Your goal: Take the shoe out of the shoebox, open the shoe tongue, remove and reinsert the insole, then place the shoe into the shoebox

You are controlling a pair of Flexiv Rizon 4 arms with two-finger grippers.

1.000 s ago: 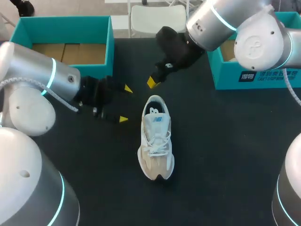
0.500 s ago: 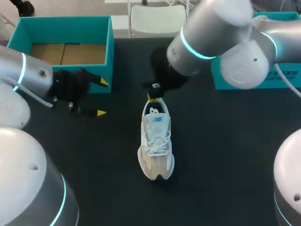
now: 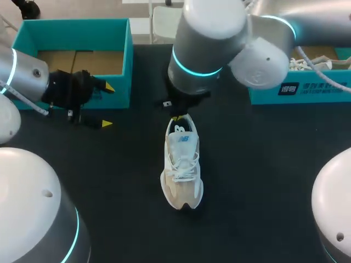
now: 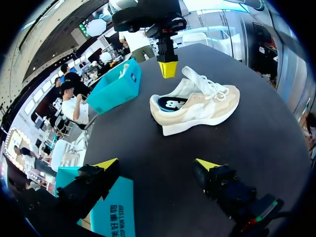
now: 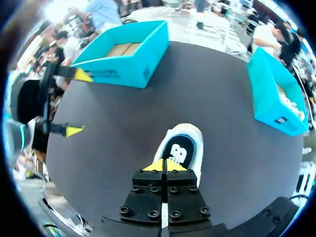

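Observation:
A white and beige sneaker lies on the black table, heel toward the far side and laces up. My right gripper hangs just above the heel opening, shut with nothing in it. In the right wrist view its joined yellow tips sit over the sneaker's dark insole. My left gripper stands open and empty well to the left, beside the left shoebox. From the left wrist view, the sneaker lies far ahead of the spread left gripper, with the right gripper above its heel.
An open teal shoebox with a cardboard floor stands at the back left. A second teal box at the back right holds something white. Bare black tabletop lies around the sneaker's toe and sides.
My right arm turned and lowered its shut gripper over the sneaker's heel. My left arm drew back leftward toward the left box, still open.

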